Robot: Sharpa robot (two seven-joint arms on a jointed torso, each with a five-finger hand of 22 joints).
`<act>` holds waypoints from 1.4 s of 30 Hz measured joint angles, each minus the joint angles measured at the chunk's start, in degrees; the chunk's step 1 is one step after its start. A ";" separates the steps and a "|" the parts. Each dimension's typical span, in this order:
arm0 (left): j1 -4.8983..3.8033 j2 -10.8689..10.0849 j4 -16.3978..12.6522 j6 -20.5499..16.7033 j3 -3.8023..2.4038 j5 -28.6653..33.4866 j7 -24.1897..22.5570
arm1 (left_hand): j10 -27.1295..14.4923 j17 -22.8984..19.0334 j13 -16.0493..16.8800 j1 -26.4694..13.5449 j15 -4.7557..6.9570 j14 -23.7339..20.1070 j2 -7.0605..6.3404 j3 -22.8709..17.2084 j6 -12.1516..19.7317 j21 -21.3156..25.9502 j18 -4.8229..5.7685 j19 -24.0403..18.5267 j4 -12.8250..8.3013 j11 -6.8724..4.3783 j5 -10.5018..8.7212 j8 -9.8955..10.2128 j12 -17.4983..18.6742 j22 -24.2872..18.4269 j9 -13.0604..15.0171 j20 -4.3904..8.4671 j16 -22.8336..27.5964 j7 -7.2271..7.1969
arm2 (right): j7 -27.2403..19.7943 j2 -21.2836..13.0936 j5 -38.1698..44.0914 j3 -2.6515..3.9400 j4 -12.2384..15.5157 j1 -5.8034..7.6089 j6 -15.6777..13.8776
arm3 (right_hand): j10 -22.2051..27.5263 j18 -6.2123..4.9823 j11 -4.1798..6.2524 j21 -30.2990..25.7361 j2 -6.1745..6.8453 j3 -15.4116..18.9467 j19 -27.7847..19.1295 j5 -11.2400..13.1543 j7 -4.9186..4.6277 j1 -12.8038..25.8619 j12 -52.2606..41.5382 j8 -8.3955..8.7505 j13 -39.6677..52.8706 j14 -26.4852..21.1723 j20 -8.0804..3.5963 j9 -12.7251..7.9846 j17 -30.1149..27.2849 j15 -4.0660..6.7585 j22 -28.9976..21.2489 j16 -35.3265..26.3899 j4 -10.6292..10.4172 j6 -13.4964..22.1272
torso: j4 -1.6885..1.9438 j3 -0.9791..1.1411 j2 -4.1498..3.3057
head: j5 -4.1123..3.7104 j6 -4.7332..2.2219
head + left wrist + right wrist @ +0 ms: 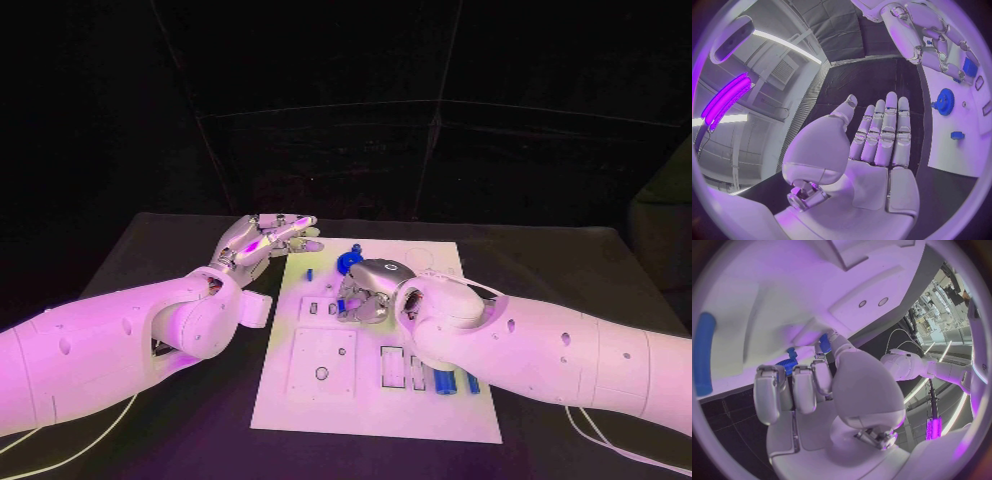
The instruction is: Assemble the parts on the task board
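We see the left robot hand spread flat, holding nothing, beside the task board. The right robot hand curls down over the board near a blue gear; its grasp we cannot tell. A black surface carries everything, darkness behind.

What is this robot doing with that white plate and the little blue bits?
It is assembling small blue parts on the white task board lying on the black table. The right hand is down over the middle of the board, fingers curled near a small blue part; whether it grips it is unclear. The left hand hovers open beside the board's far left corner. A blue gear sits on the board.
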State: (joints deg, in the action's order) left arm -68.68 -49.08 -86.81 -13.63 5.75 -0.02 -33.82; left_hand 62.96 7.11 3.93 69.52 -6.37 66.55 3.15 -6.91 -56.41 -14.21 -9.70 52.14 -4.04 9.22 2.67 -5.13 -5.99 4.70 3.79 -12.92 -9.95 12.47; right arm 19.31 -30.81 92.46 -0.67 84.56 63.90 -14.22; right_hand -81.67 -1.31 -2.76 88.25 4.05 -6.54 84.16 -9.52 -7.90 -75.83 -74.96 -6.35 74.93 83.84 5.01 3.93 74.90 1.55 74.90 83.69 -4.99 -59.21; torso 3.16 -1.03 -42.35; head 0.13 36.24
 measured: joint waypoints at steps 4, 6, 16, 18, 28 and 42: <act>0.00 0.00 0.01 0.01 0.00 0.00 0.00 | 0.00 0.04 0.00 0.00 0.00 0.00 0.00 0.00 0.00 0.00 0.00 0.00 0.00 0.00 0.00 0.00 0.00 0.00 0.00 0.00 0.00 0.00 | 0.10 0.03 0.09 -0.01 0.03 -0.02 -0.07 | 0.21 0.00 -0.21 0.00 0.73 0.58 0.00 -0.81 -0.12 0.73 0.27 0.26 0.00 0.01 0.00 -0.01 0.00 0.00 0.00 0.00 -0.58 0.69 | 0.00 0.01 0.00 | 0.02 0.13; 0.00 0.00 0.01 0.01 0.00 0.00 0.01 | 0.00 0.04 0.00 0.00 0.00 0.00 0.00 0.00 0.00 0.00 0.00 0.00 0.00 0.00 0.00 0.00 0.00 0.00 0.00 0.00 0.00 0.00 | 0.16 0.05 0.13 -0.02 0.04 -0.04 -0.16 | 0.21 0.00 -0.21 -0.01 0.93 0.95 0.00 -0.65 -0.08 0.93 0.27 0.40 0.00 0.22 0.00 -0.02 0.03 -0.22 0.00 -0.21 -0.94 1.20 | 0.00 0.00 -0.01 | 0.02 0.16; 0.00 0.00 0.09 0.08 0.00 0.01 0.01 | 0.88 0.21 0.05 0.31 0.17 0.17 0.44 -0.25 -0.83 0.00 0.00 0.00 -0.24 -0.60 0.00 0.00 0.00 -0.13 0.13 0.00 0.24 -0.41 | 0.27 -0.39 0.24 -0.25 0.66 -0.44 -2.06 | 1.34 0.01 -1.34 -0.47 3.20 6.78 -0.16 -3.25 -1.53 2.37 1.09 2.21 0.01 0.07 1.08 -0.03 0.04 -1.18 0.00 -0.49 -5.93 6.65 | -0.02 0.02 -0.01 | -0.01 0.16; 0.00 0.00 0.19 0.08 0.00 -0.02 0.03 | 1.36 0.85 0.05 0.10 0.75 2.57 0.66 -0.40 -1.25 -0.41 0.00 1.72 -0.40 -0.95 0.00 0.00 0.00 -0.01 0.12 0.37 -0.47 -0.84 | -0.15 -0.99 0.24 -0.26 1.30 -0.48 -3.11 | 1.15 0.00 -1.52 -0.47 3.70 8.74 -0.12 -3.29 -1.88 1.09 1.03 2.21 0.01 0.20 1.29 0.01 0.04 -1.67 0.00 -0.49 -7.89 7.99 | -0.05 0.05 -0.01 | 0.01 0.10; -0.40 -0.71 0.87 -0.06 0.02 -5.31 6.11 | 11.30 19.30 2.06 -2.28 7.21 17.31 -0.76 1.96 -6.27 -11.70 0.03 19.66 -0.05 -5.62 0.05 -1.13 -2.16 5.01 0.62 7.12 -25.55 -4.72 | -9.92 -9.26 -4.13 -0.23 7.55 1.04 -9.03 | 1.25 0.01 -1.85 -1.57 1.18 9.89 -0.11 -4.39 -1.66 -5.32 0.67 1.31 0.01 0.21 1.54 0.26 0.03 -1.67 0.00 -1.73 -9.89 11.62 | -0.10 0.23 0.37 | 0.51 -0.05; -5.76 0.73 2.79 7.24 -0.07 -26.88 33.96 | 15.68 67.84 18.06 -7.99 9.96 17.52 -0.11 4.72 -6.38 -47.68 3.04 31.51 5.71 -9.01 0.24 -7.75 -22.42 42.40 4.21 11.21 -76.45 -7.49 | -16.54 -21.69 -22.61 -0.14 9.50 7.96 -7.86 | 2.76 -0.91 -1.94 -3.54 0.50 11.42 -1.55 -6.59 -1.81 -5.96 3.09 -0.09 -0.61 0.21 1.74 0.45 -2.15 -1.67 0.00 -5.13 -9.87 11.47 | -0.61 1.48 1.99 | 1.30 1.08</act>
State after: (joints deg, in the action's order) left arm -74.44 -48.35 -84.02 -6.39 5.69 -26.89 0.14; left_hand 78.63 74.95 21.99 61.54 3.59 84.06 3.04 -2.19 -62.79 -61.88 -6.66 83.65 1.68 0.21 2.91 -12.88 -28.41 47.11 8.00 -1.71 -86.39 4.99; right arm 2.78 -52.50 69.85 -0.80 94.06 71.86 -22.07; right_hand -78.90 -2.23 -4.70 84.71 4.56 4.88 82.61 -16.10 -9.71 -81.79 -71.88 -6.43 74.32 84.04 6.75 4.39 72.76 -0.12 74.90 78.56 -14.86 -47.74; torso 2.55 0.45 -40.35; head 1.43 37.32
